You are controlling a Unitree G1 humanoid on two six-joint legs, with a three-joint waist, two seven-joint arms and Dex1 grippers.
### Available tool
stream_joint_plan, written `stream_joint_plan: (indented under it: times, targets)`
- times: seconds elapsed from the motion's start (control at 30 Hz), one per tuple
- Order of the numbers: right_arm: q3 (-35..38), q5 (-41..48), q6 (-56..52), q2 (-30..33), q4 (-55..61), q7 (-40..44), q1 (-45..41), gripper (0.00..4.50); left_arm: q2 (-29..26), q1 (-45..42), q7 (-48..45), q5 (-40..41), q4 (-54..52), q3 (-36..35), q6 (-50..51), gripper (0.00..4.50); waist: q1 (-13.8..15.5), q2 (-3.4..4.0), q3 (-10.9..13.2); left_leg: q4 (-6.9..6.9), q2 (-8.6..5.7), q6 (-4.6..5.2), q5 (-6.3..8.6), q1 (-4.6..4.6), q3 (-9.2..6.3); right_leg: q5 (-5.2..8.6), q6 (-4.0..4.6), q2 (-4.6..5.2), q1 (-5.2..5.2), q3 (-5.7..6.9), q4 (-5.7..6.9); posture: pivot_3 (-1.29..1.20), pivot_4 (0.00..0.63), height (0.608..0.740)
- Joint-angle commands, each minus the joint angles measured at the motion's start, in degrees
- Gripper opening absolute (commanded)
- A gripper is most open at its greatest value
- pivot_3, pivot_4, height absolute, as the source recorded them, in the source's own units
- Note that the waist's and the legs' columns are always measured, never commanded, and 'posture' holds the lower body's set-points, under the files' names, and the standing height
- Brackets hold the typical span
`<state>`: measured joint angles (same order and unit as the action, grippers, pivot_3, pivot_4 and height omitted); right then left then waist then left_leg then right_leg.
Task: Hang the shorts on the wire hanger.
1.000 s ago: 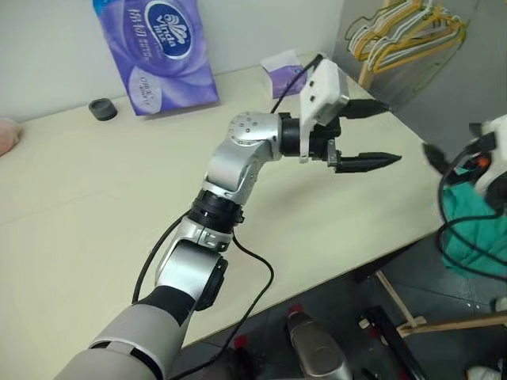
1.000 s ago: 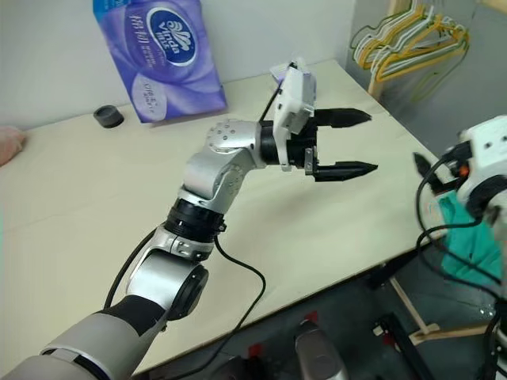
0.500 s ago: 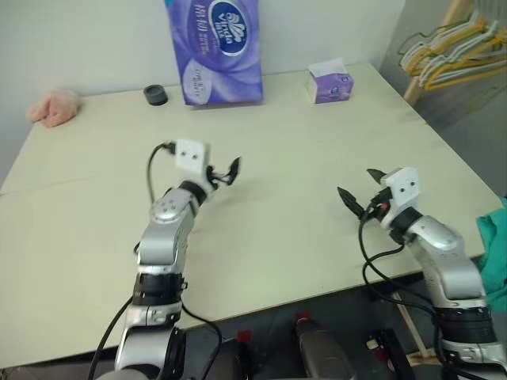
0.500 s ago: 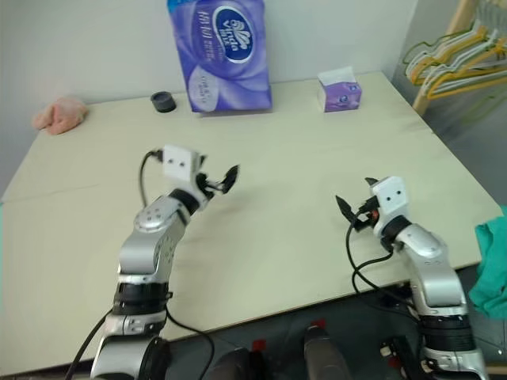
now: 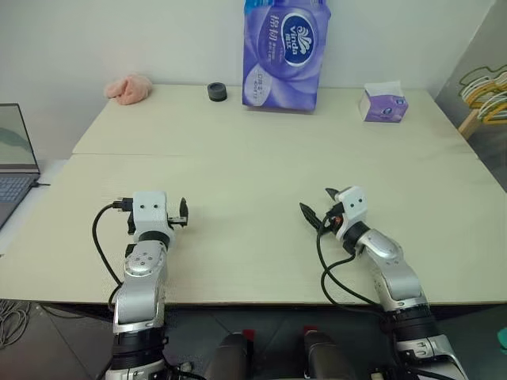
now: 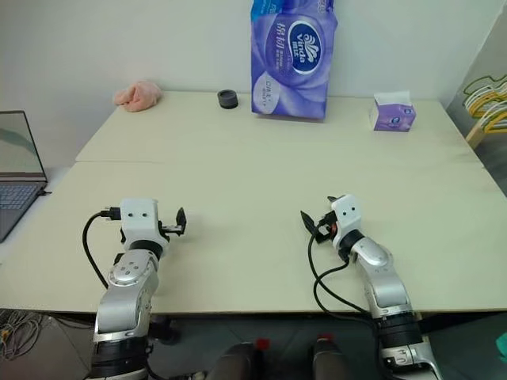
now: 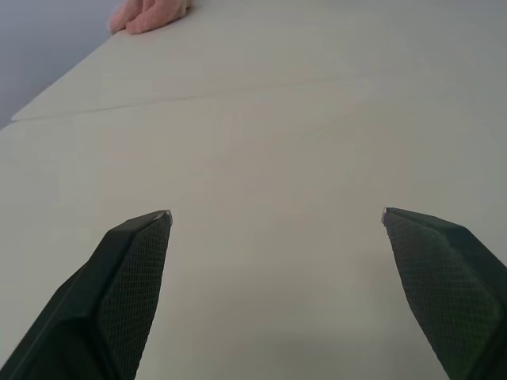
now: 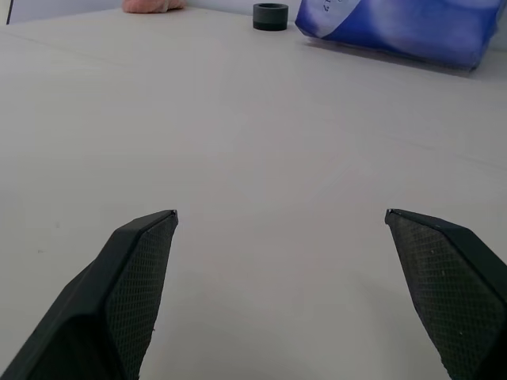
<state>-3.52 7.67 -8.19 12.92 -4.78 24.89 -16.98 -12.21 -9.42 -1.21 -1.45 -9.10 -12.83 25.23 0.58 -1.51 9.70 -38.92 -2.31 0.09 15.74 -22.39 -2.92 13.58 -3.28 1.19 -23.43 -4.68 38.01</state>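
My left gripper hovers low over the cream table near its front left, pointing forward. Its black fingers stand wide open with only bare tabletop between them. At the front right my right gripper also sits low over the table, angled forward and to the left, open and empty. A sliver of teal-green cloth, the shorts, shows at the lower right edge below the table. Wire hangers are in view at the far right edge.
A tall purple tissue pack, a black round cap and a small purple tissue box stand along the back. A pink cloth lump lies back left. A laptop sits far left; yellow and white hangers hang far right.
The camera has swung left. Both arms have dropped to just above the table's front; the left gripper has turned from pointing right to pointing forward. Both stay open and empty.
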Motion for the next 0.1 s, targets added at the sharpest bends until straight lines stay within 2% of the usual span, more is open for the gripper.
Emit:
stream_joint_plan:
  times: [0.03,0.1]
  targets:
    - [0.5,-0.2,1.4,0.3,-0.3,0.2,-1.6,4.48,-0.3,-0.9,0.2,0.1,-2.3,0.3,-1.4,4.50,0.0,0.00,0.0,0.00,0.01,0.02,-0.03,0.02,-0.06,-0.03,0.05,0.00,0.05,0.09,-0.01,0.11,0.119,0.740]
    - [0.9,-0.2,1.8,0.5,-0.7,0.1,-2.1,4.48,-0.2,-1.3,-0.4,0.3,-2.4,1.3,-1.9,4.50,0.0,0.00,0.0,0.00,0.02,0.06,-0.10,0.02,-0.19,-0.08,0.14,-0.01,0.10,0.23,-0.01,0.10,0.123,0.740]
